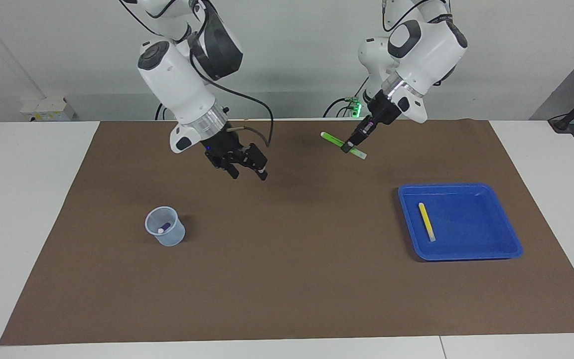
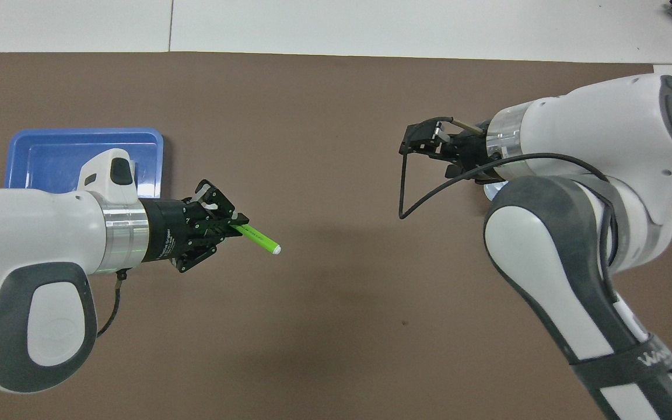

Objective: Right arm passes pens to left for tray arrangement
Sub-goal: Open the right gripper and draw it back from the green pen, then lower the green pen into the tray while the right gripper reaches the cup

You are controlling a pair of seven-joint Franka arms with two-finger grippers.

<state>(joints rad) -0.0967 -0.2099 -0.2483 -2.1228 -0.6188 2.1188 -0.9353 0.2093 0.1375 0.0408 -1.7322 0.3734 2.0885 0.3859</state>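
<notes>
Green against the brown mat, the green pen shows in the facing view clamped crosswise in the left gripper, whose jaws are closed tight on it nearer its lower pale end; its long axis runs along the table's length, slightly tilted, the longer free end rising toward the right arm's end. That gripper hangs in the air over bare mat, well apart from the blue tray, where the yellow pen lies flat with its axis running nearer-to-farther from the robots. The right gripper hovers over open mat with its jaws spread wide and nothing between them; the translucent cup, holding the purple pen, stands well clear of it. From overhead, the green pen juts out past the left gripper toward the right gripper, a broad stretch of bare mat between the two, and the tray is partly covered by the left arm.
</notes>
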